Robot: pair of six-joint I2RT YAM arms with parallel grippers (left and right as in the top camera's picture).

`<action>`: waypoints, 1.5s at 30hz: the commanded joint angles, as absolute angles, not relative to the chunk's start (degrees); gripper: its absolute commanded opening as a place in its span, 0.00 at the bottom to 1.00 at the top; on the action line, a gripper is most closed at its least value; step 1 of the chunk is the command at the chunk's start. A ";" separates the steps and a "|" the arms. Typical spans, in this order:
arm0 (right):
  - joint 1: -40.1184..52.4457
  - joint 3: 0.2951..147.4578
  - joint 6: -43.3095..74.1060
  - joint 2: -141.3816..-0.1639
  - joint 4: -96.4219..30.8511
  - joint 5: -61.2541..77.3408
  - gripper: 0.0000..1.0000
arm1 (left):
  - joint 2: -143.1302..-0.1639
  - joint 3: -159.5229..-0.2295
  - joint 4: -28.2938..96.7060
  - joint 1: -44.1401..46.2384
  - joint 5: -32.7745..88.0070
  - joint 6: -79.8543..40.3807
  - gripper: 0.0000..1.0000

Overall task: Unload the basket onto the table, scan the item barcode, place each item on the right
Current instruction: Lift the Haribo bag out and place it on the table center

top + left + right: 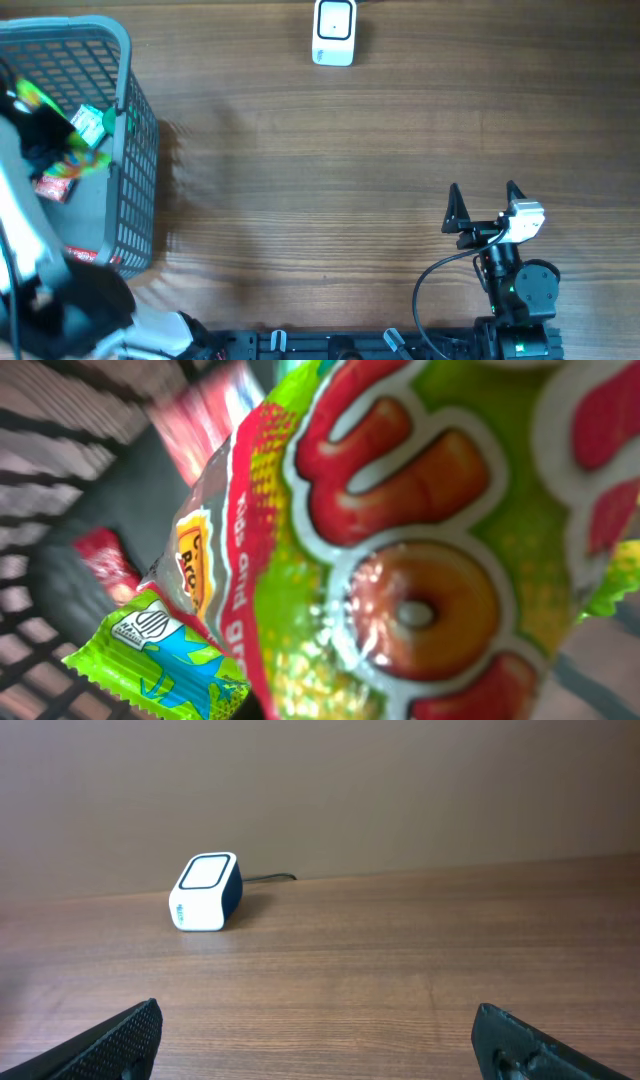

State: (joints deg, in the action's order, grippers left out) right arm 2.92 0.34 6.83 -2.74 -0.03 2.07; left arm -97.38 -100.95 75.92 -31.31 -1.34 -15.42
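Reaching into the basket (140, 150) at the worktop's left edge, my left gripper (38, 135) is pressed together, seemingly on the light, crinkly candy packet (420, 560), best pinched at a sealed edge, while my right gripper (483, 192) hangs spread at the front right.

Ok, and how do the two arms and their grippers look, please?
The right arm is black, with small green lights and a black cable looping from wrist to base. A white block sits on its wrist. The right gripper has two black, pointed fingers. The left arm shows white and black parts, blurred.
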 commanded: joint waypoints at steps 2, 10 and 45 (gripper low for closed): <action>3.16 0.32 7.64 -2.70 0.14 1.76 1.00 | -86.54 -102.89 77.28 -31.38 -0.43 -20.45 0.04; 3.16 0.32 7.64 -2.70 0.14 1.76 1.00 | -74.26 -102.89 73.08 -19.16 7.35 -20.43 0.04; 3.16 0.32 7.64 -2.70 0.14 1.76 1.00 | -109.89 -91.70 81.80 17.54 41.60 -111.26 0.04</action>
State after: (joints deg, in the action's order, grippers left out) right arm 2.92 0.34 6.83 -2.74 -0.03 2.07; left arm -108.88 -91.55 77.41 18.76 35.75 -115.83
